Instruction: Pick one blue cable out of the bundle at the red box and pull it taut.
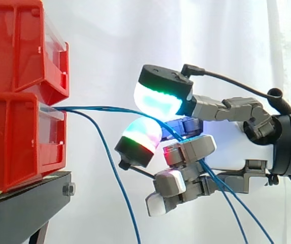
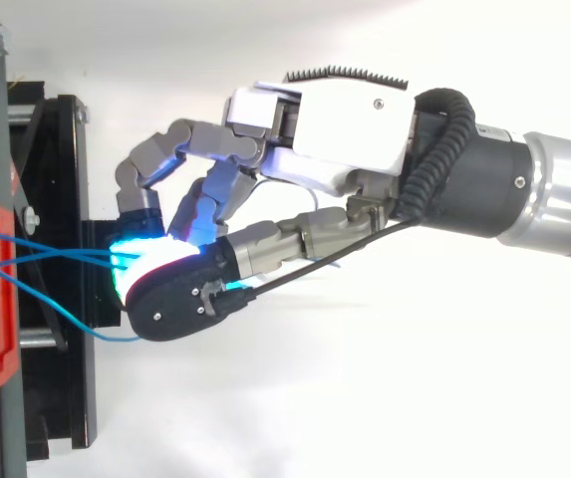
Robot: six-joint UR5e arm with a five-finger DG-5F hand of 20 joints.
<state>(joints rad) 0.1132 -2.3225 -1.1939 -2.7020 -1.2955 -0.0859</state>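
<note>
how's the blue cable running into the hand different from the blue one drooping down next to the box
The held cable runs nearly level from the lower red box and passes between the curled fingers of the hand; the drooping cable falls steeply, clear of the hand. The held cable looks nearly straight, the drooping cable curves slack. Both are thin, blue and leave the same box.

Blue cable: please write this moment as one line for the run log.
robot hand: curled round two blue cables | span to red box: nearly straight | third blue cable: hanging slack
</note>
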